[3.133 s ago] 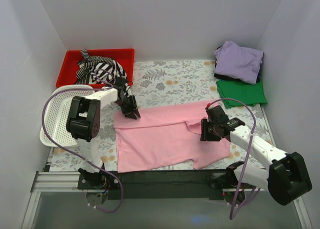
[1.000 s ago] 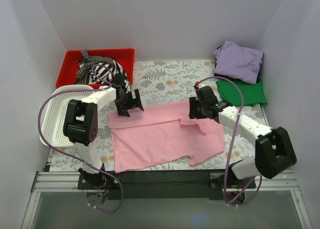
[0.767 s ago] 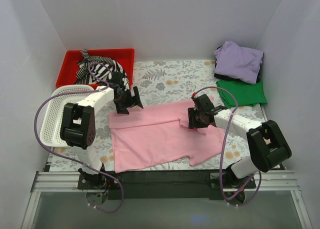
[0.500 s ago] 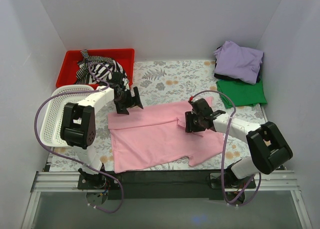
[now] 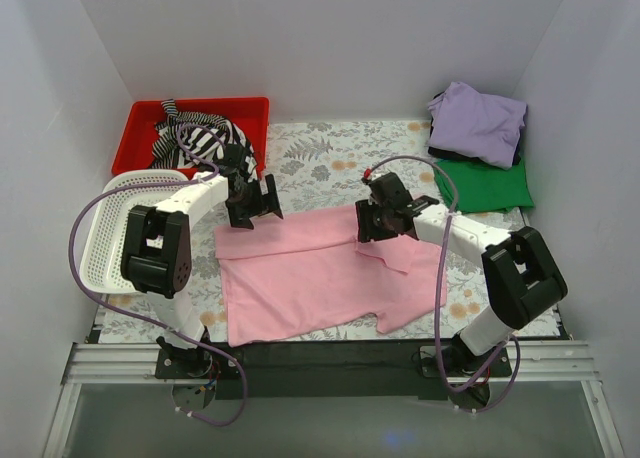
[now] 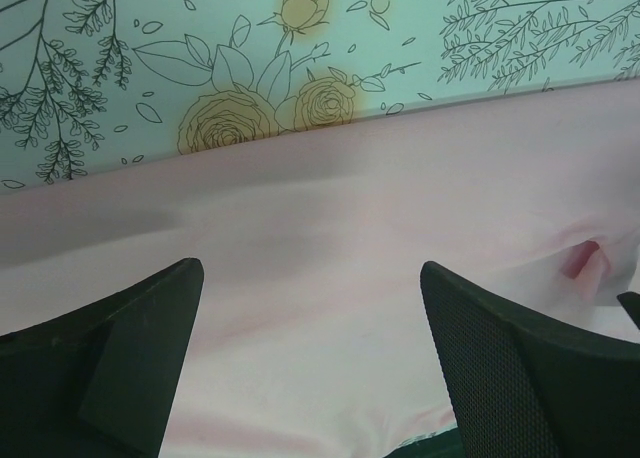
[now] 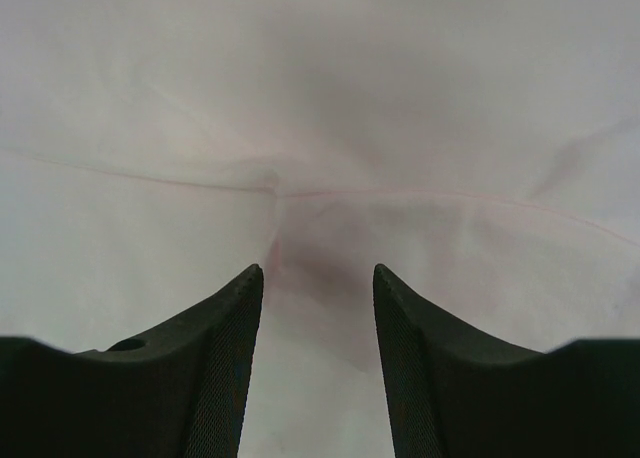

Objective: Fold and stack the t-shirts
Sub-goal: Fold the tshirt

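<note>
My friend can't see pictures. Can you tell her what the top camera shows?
A pink t-shirt lies spread on a flowery table, with the left pincer at its far left corner and the right pincer by a sleeve. A purple shirt and a green shirt sit far right; a red tray and a white basket sit left.

soft matt cloth pink t-shirt (image 5: 300,273), smooth plastic red bin (image 5: 200,102)
</note>
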{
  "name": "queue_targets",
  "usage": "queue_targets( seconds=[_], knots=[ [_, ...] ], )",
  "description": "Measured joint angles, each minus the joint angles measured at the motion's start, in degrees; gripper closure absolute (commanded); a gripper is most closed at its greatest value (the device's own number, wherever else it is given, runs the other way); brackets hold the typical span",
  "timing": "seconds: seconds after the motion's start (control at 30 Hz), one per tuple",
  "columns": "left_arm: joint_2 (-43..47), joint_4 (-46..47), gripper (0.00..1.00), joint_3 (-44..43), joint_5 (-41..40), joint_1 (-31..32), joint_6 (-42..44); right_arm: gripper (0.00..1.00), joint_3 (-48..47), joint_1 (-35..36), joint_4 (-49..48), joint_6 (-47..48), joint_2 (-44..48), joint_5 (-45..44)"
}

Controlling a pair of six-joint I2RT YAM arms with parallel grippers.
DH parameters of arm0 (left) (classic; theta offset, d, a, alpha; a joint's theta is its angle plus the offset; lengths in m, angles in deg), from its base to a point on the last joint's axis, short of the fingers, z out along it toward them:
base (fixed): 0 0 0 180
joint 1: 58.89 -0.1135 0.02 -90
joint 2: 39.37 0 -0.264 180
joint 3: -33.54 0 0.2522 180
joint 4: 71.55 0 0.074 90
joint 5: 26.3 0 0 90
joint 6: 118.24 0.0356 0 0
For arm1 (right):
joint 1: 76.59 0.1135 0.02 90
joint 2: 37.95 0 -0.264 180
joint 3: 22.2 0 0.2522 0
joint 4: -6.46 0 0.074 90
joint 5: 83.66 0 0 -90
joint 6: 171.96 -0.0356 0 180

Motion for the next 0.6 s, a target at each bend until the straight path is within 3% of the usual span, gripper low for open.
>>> queue_targets(
  seconds=[0.37,0.6],
  knots=[
    [0.0,-0.2,0.1,0.0,-2.67,0.0,-0.28,0.47,6.32,0.0,-0.81,-0.61,-2.01,4.11],
    [0.0,0.09,0.1,0.0,-3.37,0.0,-0.33,0.41,4.92,0.0,-0.52,-0.07,-1.07,1.77]
  ],
)
